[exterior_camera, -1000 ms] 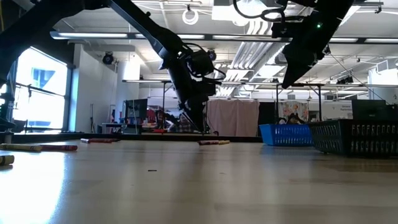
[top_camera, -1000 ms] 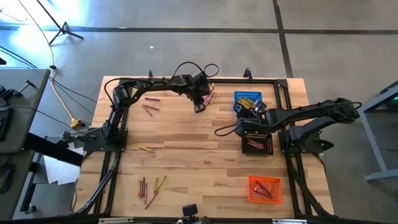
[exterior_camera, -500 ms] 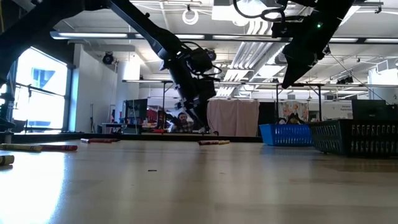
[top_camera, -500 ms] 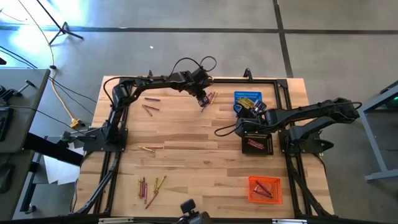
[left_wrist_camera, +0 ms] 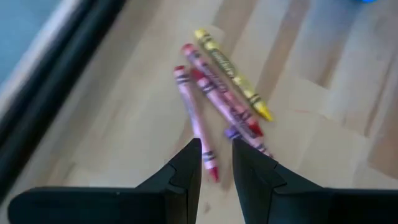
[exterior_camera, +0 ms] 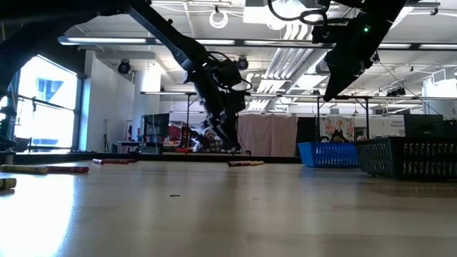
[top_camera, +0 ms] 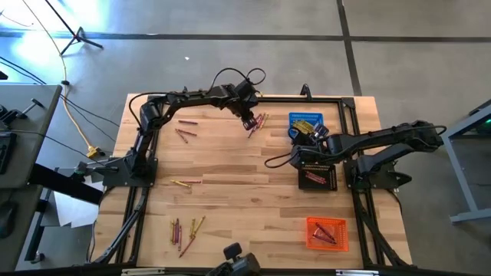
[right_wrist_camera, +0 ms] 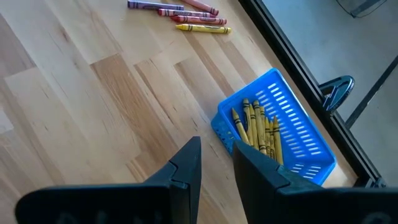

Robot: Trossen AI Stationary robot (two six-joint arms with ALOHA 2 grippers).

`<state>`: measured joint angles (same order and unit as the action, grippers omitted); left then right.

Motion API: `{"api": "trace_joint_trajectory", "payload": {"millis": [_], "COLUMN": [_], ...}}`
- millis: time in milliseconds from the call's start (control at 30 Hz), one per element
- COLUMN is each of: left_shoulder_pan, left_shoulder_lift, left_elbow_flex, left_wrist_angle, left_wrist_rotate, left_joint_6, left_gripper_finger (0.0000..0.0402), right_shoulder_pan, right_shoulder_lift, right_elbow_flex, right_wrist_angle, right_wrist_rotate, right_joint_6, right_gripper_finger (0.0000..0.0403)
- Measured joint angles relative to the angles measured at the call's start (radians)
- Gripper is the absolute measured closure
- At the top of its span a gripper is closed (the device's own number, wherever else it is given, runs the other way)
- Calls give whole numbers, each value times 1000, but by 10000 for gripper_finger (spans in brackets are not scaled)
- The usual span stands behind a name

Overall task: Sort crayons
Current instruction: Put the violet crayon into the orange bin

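While the right pincer (top_camera: pixel 307 138) waits narrowly open and empty above the baskets, the left pincer (left_wrist_camera: pixel 216 163) (narrowly parted, empty) is poised over thin paper-wrapped crayons (left_wrist_camera: pixel 217 99) on the wooden table (top_camera: pixel 230 192); descent and closing are judged next.

- Both arms are dark, nearly black, built of slim jointed segments
- Black cables loop loosely above the left arm's wrist, behind the fingers
- left gripper (left_wrist_camera: pixel 216 163): two matte black, wedge-shaped fingers (left_wrist_camera: pixel 186 171) tapering to blunt tips
- right gripper (right_wrist_camera: pixel 216 160): the same black tapered pair
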<state>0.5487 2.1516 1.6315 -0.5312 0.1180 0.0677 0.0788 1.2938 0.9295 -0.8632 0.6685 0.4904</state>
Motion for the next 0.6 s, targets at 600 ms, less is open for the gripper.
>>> {"api": "trace_joint_trajectory", "payload": {"millis": [600], "left_shoulder_pan": [24], "left_shoulder_lift": [83], "left_elbow_flex": [49], "left_wrist_angle": [-45], "left_wrist_rotate": [87], "left_joint_6": [73], "left_gripper_finger": [325], "right_shoulder_pan": [0], "right_shoulder_lift": [0], "right_elbow_flex": [0], "right_wrist_angle": [11], "right_wrist_rotate": [-118], "right_joint_6": [2], "right_gripper_finger": [325]}}
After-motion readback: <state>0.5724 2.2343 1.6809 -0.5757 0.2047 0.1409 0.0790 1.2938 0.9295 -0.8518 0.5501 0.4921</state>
